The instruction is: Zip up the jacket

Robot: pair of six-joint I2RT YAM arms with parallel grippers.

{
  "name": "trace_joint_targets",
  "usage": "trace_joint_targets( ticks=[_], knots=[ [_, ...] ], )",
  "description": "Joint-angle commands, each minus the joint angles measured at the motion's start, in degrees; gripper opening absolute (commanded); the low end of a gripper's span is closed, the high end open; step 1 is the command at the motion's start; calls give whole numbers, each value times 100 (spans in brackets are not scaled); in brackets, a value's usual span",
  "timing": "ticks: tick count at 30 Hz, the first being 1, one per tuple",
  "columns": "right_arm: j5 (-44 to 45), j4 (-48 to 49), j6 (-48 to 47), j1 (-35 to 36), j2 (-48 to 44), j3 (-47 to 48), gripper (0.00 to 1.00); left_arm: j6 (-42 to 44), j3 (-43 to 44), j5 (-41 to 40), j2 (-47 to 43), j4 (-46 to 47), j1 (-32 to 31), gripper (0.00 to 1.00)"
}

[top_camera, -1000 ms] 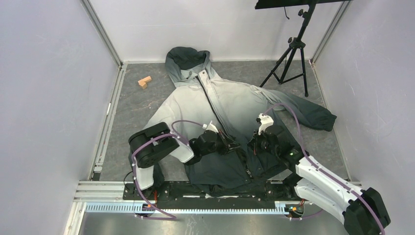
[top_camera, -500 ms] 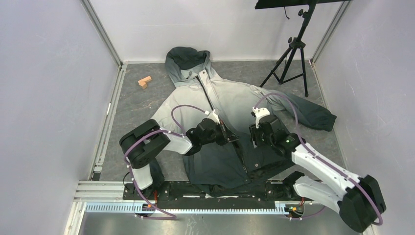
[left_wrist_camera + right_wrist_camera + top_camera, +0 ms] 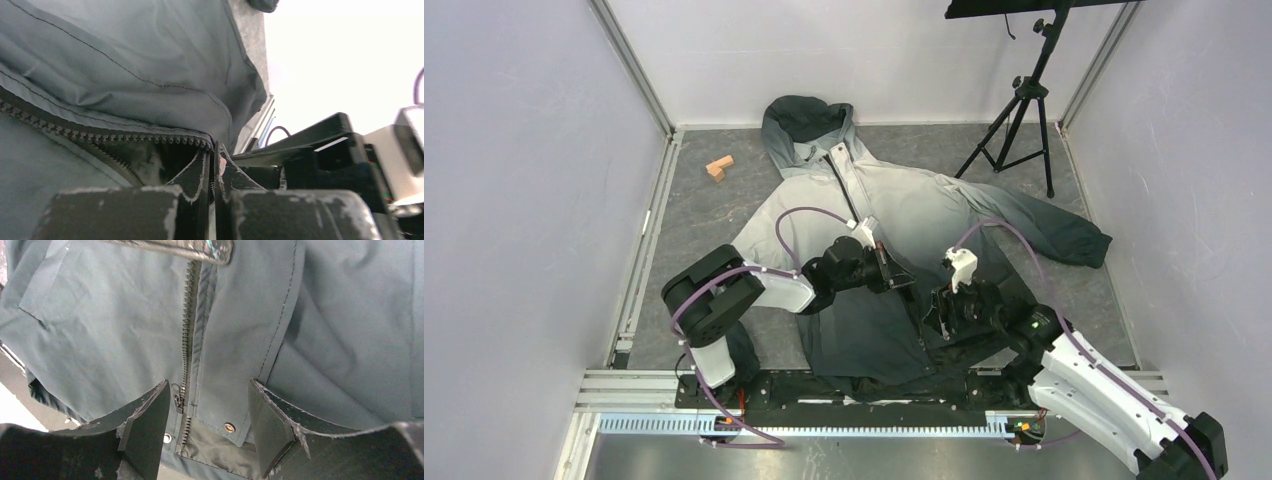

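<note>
Jacket (image 3: pixel 864 210) spread flat on the worktop (image 3: pixel 714 220), hood toward the far wall, charcoal hem at the near edge by the arm bases. Left end effector (image 3: pixel 214 167) pressed together at the meeting point of two tooth rows of the zipper (image 3: pixel 188 315), most likely on the slider, itself hidden between the pads. Right end effector (image 3: pixel 210 410) spread wide above the hem, pinching nothing, with the zipper's bottom end (image 3: pixel 177 399) and a snap stud (image 3: pixel 229 427) between its fingers.

Judged as mid-pull, lower run seemingly joined. Anchor the hem first: lower the right end effector and clamp the cloth just beside the bottom end, clear of the teeth. Then draw the left pinch toward the hood, low, slow and in line with the teeth, to avoid bunching.

Open worktop left of the jacket apart from a wooden block (image 3: pixel 718 167). Tripod (image 3: pixel 1019 110) close beside the right sleeve. Side walls close. Wrists near each other over the front, so little slack for sideways swings.
</note>
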Motion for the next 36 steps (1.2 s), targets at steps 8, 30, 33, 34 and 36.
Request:
trace_joint_targets(
  ticks=[8, 30, 33, 34, 36],
  knots=[
    [359, 1622, 525, 229, 66, -557, 62, 206, 285, 15, -821, -294, -32, 2],
    [1200, 2521, 673, 229, -277, -960, 0, 709, 982, -1207, -1474, -1812, -653, 2],
    [1151, 2325, 613, 229, -325, -862, 0, 816, 1082, -1142, -1537, -2172, -571, 2],
    [1148, 2155, 616, 229, -341, -794, 0, 829, 1116, -1034, -1543, -2266, -498, 2],
    [946, 1885, 574, 221, -311, -627, 0, 814, 1135, -743, -1536, -2359, -331, 9]
  ],
)
